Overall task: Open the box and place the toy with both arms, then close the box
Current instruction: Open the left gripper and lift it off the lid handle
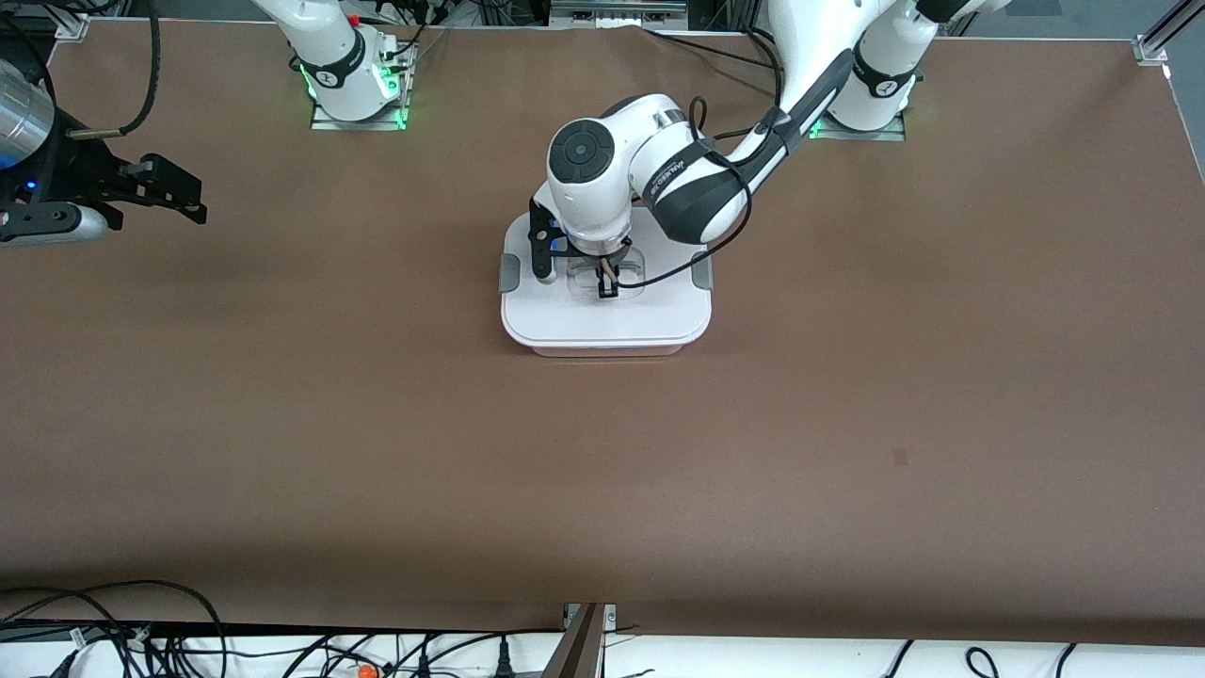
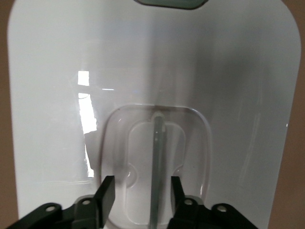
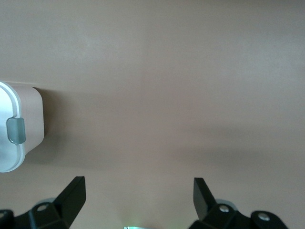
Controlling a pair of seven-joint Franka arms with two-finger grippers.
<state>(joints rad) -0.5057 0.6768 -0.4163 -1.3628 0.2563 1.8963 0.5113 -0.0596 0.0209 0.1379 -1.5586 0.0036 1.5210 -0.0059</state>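
A broad brown table surface [image 1: 282, 424] is seen filling nearly the whole front view, matte and evenly lit, with a small darker mark [image 1: 900, 457] at the lower right of the frame. Along the bottom edge a white strip of floor [image 1: 810, 657] is shown, over which black cables [image 1: 141, 640] are strewn at the lower left, and a grey metal strut [image 1: 576, 645] is seen at the bottom centre. At the top edge aluminium frame profiles [image 1: 1156, 38] are visible at the upper right corner, and green light [image 1: 400, 118] is cast on the tabletop at the upper left of centre.
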